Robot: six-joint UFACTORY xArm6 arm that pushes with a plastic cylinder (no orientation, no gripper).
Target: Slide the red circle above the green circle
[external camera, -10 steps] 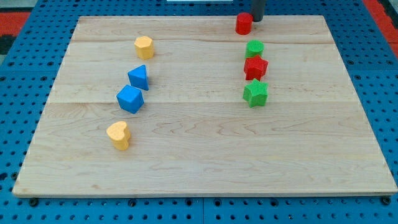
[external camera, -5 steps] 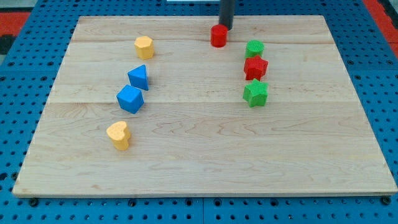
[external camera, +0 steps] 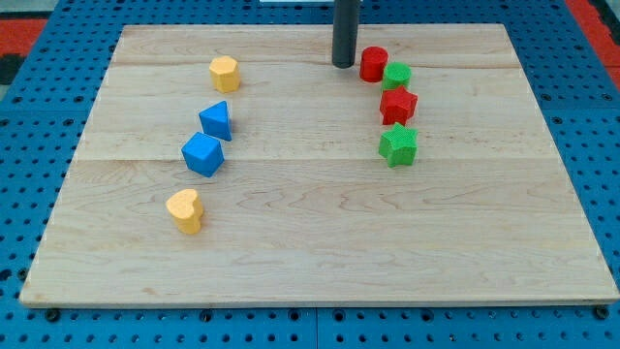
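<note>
Nearest the view's bottom, on the pale wooden board [external camera: 320,242] with its long grain lines, sits the yellow heart-shaped block [external camera: 183,210], smooth and glossy. A little farther up the left side come the blue chunky faceted block [external camera: 202,153] and just behind it the blue wedge-like block [external camera: 216,120], nearly touching. Over on the right, the green star-shaped block [external camera: 397,144] shows a ribbed, rough surface, and right behind it the red star-shaped block [external camera: 397,105] crowds in close. Farther still, the green circle [external camera: 395,76] stands above that, and the red circle [external camera: 374,63] presses against its upper-left edge. On the far left, the yellow hexagonal block [external camera: 224,72] sits alone. My tip [external camera: 343,64], a plain dark rod with no jaws to open or close, stands just left of the red circle. A blue pegboard surface [external camera: 29,194] surrounds the board.
</note>
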